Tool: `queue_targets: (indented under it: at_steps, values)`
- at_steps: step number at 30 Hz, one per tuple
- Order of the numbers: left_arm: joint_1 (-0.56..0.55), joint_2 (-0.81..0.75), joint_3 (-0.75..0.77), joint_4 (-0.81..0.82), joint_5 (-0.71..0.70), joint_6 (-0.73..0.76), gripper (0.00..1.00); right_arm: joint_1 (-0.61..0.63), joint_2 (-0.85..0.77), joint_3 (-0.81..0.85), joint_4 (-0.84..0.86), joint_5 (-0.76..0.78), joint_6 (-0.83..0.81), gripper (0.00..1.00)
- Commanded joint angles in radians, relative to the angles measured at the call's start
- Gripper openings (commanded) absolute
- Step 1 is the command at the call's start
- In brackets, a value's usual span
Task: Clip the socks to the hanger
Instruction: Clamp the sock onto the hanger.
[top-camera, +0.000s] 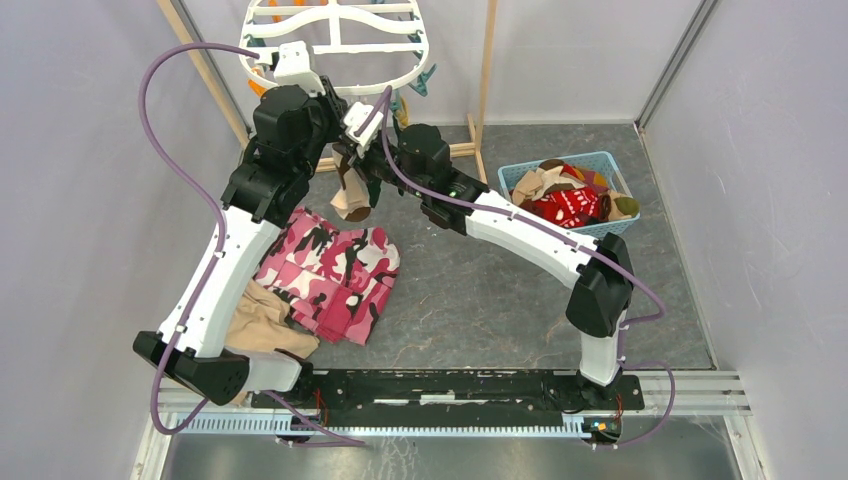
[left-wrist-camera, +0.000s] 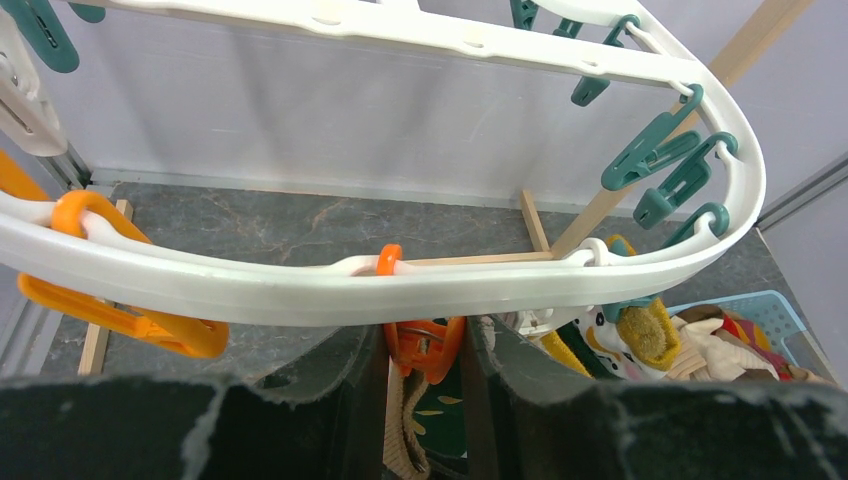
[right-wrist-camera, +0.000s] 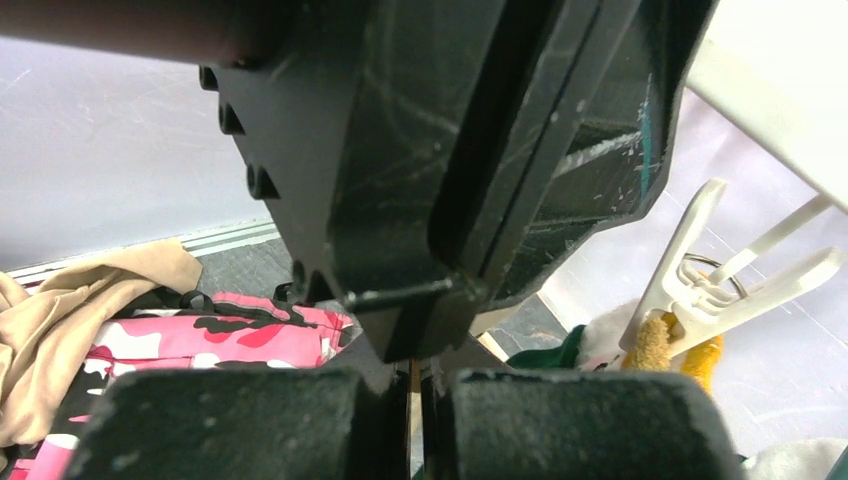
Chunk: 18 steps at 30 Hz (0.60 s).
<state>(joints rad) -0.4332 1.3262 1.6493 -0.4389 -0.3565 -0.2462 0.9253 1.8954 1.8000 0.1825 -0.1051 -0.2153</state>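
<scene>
Pinching one orange clip (left-wrist-camera: 420, 350) on the hanger (left-wrist-camera: 330, 290), the left claw (left-wrist-camera: 424, 345) sits part-closed, likely to force the clip's mouth apart. Just below it hangs one tan-and-brown sock (top-camera: 350, 197), held up by the right claw (right-wrist-camera: 415, 400), fingers pressed together on its cuff, ready for clipping. Right of both claws: one blue basket (top-camera: 505, 178), spare socks (top-camera: 570, 205) heaped, too tangled to count.
</scene>
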Motion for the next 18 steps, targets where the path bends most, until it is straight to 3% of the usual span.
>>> queue_targets:
  at_steps: [1,18]
  values:
    - [0.004,-0.029,0.004,0.038,0.01,-0.026,0.02,-0.011,-0.004,0.02,0.059,-0.001,-0.02,0.0]
    - [0.004,-0.024,-0.001,0.038,0.02,-0.029,0.02,-0.013,-0.005,0.033,0.074,-0.016,-0.066,0.0]
